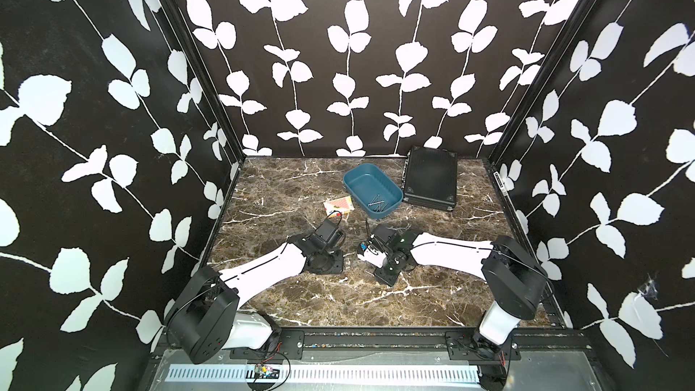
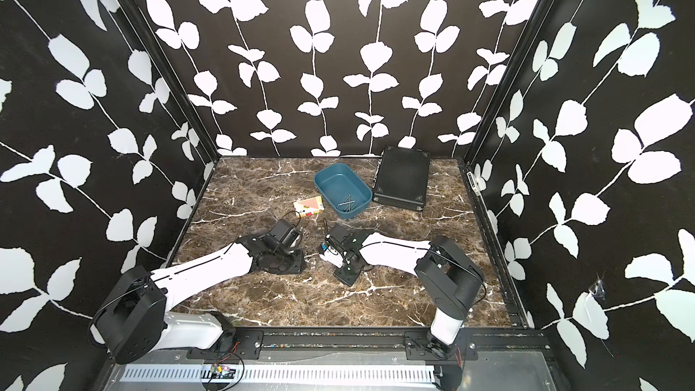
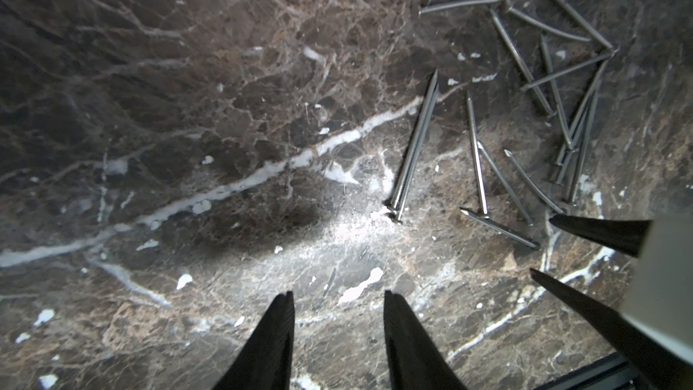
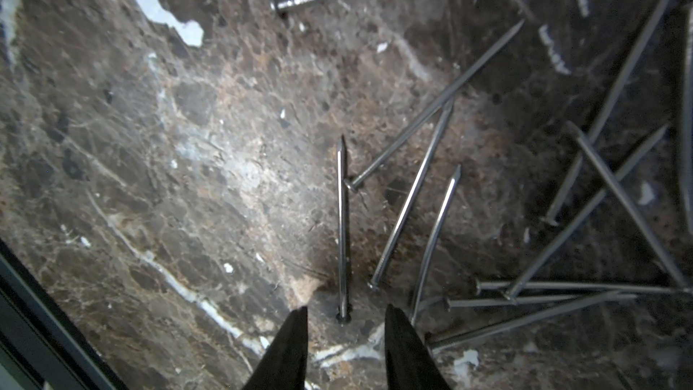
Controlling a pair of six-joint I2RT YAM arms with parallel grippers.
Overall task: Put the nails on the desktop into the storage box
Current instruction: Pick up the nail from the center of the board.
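Note:
Several silvery nails (image 3: pixel 525 106) lie scattered on the brown marble desktop (image 1: pixel 282 197). My left gripper (image 3: pixel 339 294) is open over bare marble beside the pile, with nothing between its fingers. My right gripper (image 4: pixel 347 309) is also open, low over the pile. The head of one straight nail (image 4: pixel 342 226) lies in the gap between its fingertips, which do not touch it. The right gripper's black fingers (image 3: pixel 600 232) show in the left wrist view at the pile's edge. The teal storage box (image 1: pixel 370 186) (image 2: pixel 340 186) stands further back, with several nails (image 1: pixel 377 204) inside it.
A small red-and-white card box (image 1: pixel 339 205) lies just left of the tub. A black ribbed case (image 1: pixel 430 178) sits to the tub's right by the back wall. Both arms (image 1: pixel 263 268) (image 1: pixel 451 250) reach in from the front corners and meet mid-table.

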